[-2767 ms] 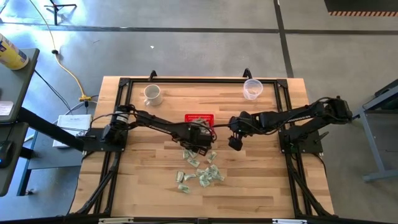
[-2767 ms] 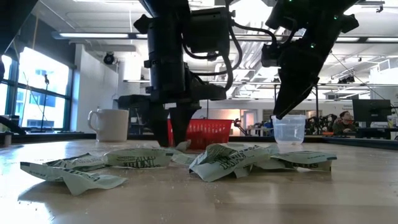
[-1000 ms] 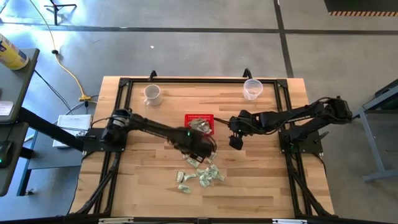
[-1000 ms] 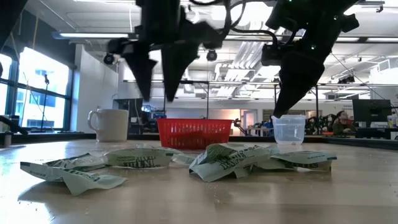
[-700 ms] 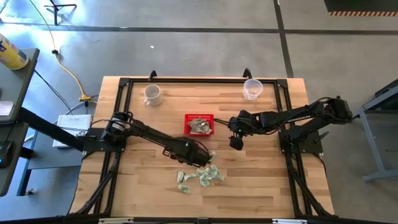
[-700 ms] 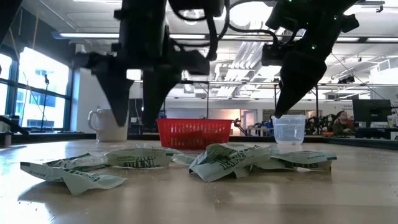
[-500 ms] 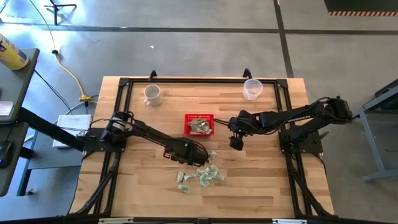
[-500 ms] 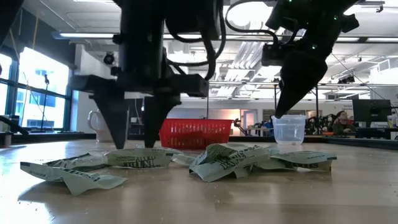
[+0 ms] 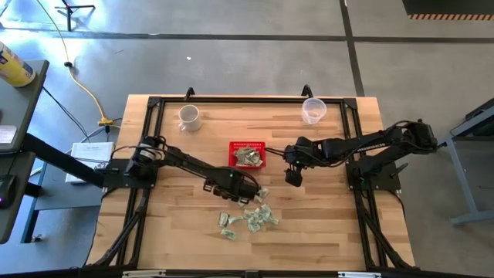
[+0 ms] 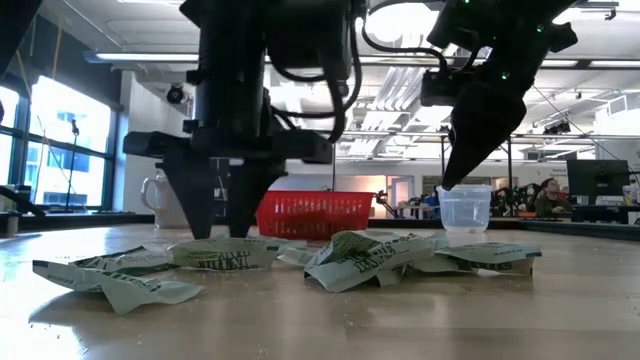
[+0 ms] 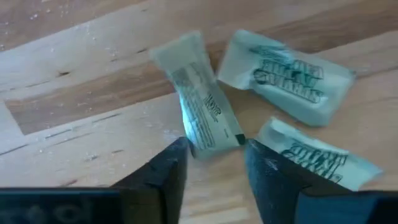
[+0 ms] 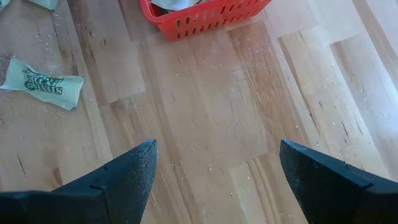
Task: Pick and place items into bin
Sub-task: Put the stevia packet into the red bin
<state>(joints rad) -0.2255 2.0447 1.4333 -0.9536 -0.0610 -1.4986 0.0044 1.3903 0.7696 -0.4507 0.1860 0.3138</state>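
Several pale green-and-white wrappers [image 9: 251,212] lie flat and loose on the wooden table, near of the red basket [image 9: 247,154]; the basket holds a few wrappers. My left gripper [image 11: 214,155] points straight down over the pile's far end [image 10: 220,232]. It is open, and its fingers stand on either side of one wrapper's [image 11: 199,115] end. Two more wrappers [image 11: 283,78] lie beside that one. My right gripper [image 9: 292,180] hangs open above bare table, right of the basket [image 12: 205,15], with nothing between its fingers [image 12: 214,168].
A white mug [image 9: 188,117] stands at the far left and a clear plastic cup [image 9: 312,110] at the far right of the table. Black frame rails [image 9: 154,139] run along the table's sides. Bare wood lies near of the wrapper pile.
My left gripper has come down from basket height onto the far end of the wrapper pile, rolling about its own axis as it sank. The wrappers still on the table have not moved. My right arm has kept still.
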